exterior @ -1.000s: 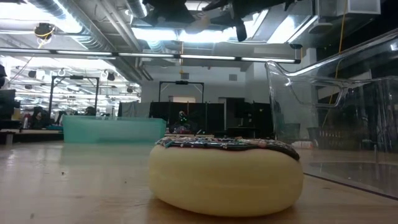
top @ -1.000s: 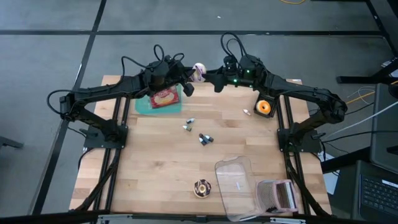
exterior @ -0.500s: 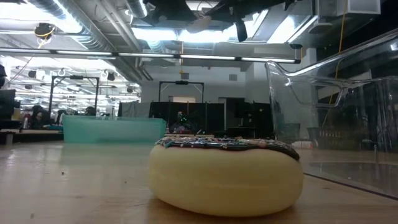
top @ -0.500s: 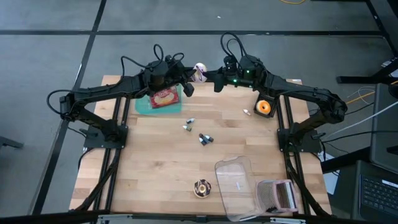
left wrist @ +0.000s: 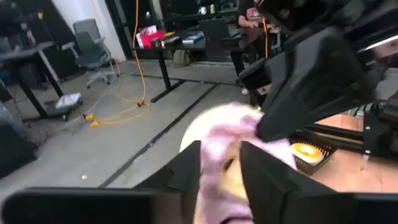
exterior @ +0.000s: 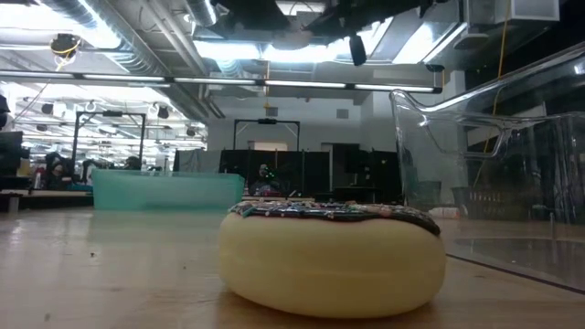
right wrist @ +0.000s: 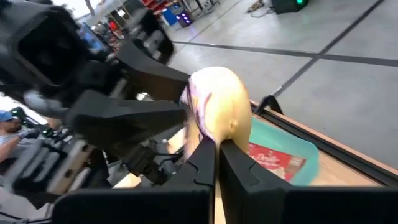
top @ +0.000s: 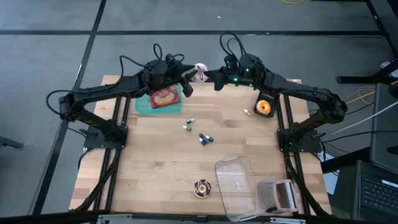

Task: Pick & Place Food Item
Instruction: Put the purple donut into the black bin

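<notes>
Pink-frosted cream doughnut (right wrist: 217,112) changes grippers mid-air.
Right gripper (right wrist: 216,151) now pinches it; left gripper (left wrist: 221,163) has loosened. Teal tray (top: 144,106) holds a red packet (top: 165,97).

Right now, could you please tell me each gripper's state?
Left gripper: fingers around the pink-frosted donut, grip unclear.
Right gripper: shut on that donut.

Left gripper (left wrist: 219,171) jaws parted, pink-frosted donut (left wrist: 225,146) blurred between them. Right gripper (left wrist: 264,127) comes in from the far side and meets the donut. Orange donut (left wrist: 306,151) in a dark tray (left wrist: 309,163) on the tabletop (left wrist: 348,180) beyond. Office chair (left wrist: 87,50) and orange cable (left wrist: 134,74) behind
</notes>
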Tool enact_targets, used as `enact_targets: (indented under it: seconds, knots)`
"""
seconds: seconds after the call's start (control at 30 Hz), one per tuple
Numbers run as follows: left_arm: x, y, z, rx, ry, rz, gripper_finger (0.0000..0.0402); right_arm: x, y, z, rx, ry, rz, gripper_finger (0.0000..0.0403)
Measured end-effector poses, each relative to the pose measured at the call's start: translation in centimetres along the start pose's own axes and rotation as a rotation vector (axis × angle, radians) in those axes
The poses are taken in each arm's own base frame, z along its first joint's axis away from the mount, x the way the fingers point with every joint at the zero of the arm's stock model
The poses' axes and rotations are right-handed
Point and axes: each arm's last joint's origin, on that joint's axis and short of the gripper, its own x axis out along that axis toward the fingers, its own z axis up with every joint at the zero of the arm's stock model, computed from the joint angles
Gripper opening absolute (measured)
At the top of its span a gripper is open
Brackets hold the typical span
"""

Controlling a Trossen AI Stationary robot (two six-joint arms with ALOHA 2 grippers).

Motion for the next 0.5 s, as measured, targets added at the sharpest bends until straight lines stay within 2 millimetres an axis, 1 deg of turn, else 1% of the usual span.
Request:
enact_targets:
  seconds: [0.17,0.27,0.37,0.5]
  knots:
    - [-0.8,0.7,0.3,0.079,0.014,0.026,0.0169,-0.1,-0.9,0.3,0.005,0.015,-0.015,0.0001]
    - [-1.5,1.6,0.2,0.100,0.052,0.056,0.0194,-0.2,-1.5,0.6,-0.002,0.012,-0.028,0.0001]
    - [-2.3,2.5,0.2,0.070,0.078,0.077,0.0205,-0.4,-2.6,1.0,-0.005,0.020,-0.068,0.0001]
    - [-2.8,3.1,-0.1,0.050,0.118,0.095,0.0206,-0.9,-5.0,1.0,-0.001,0.091,-0.194,0.0000]
